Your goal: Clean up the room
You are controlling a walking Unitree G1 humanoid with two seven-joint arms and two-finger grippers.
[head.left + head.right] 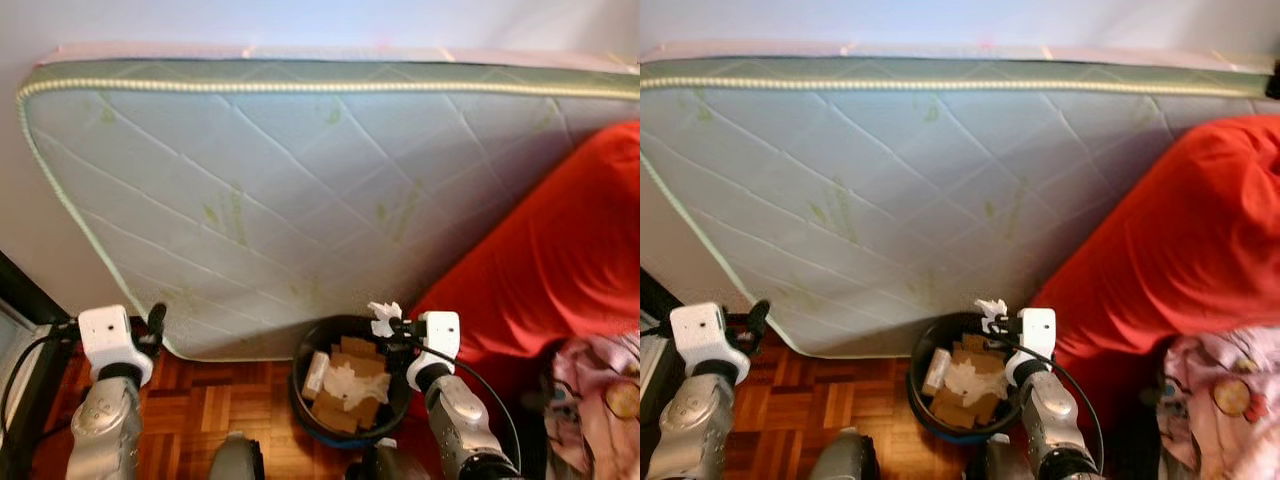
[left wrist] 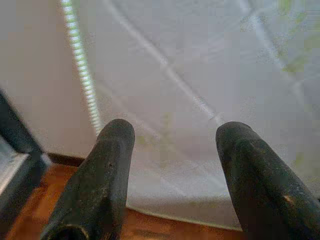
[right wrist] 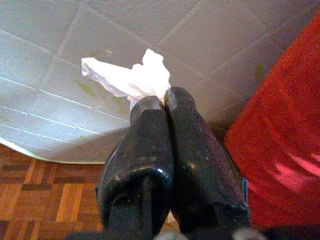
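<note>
While the right gripper (image 1: 392,324) hovers over the far rim of the black bin (image 1: 303,395), it pinches a crumpled white tissue (image 1: 383,316) between closed fingers. Left eye view: bin stands on the parquet floor (image 1: 215,400), just in front of a quilted mattress (image 1: 300,190) leaning on the wall, with a red cushion (image 1: 560,260) beside it. Bin already holds cardboard scraps (image 1: 345,385) and white paper (image 1: 350,383). Left gripper (image 1: 155,322) is raised by the mattress's lower corner, well apart from the bin.

Right eye view: same layout; pink patterned cloth (image 1: 1230,385) lies heaped low on the robot's right, below the cushion.

Left wrist view: two black fingers (image 2: 97,185) spread apart, nothing between them, mattress and its beaded edge beyond.

Right wrist view: fingers pressed together, tissue sticking out past the tips against the mattress, cushion alongside.

Judgement on progress: some rubbish is binned; this tissue is carried to the bin but not yet dropped. Releasing it comes next. The pink cloth looks like unsorted clutter. Rest of the room cannot be judged.
</note>
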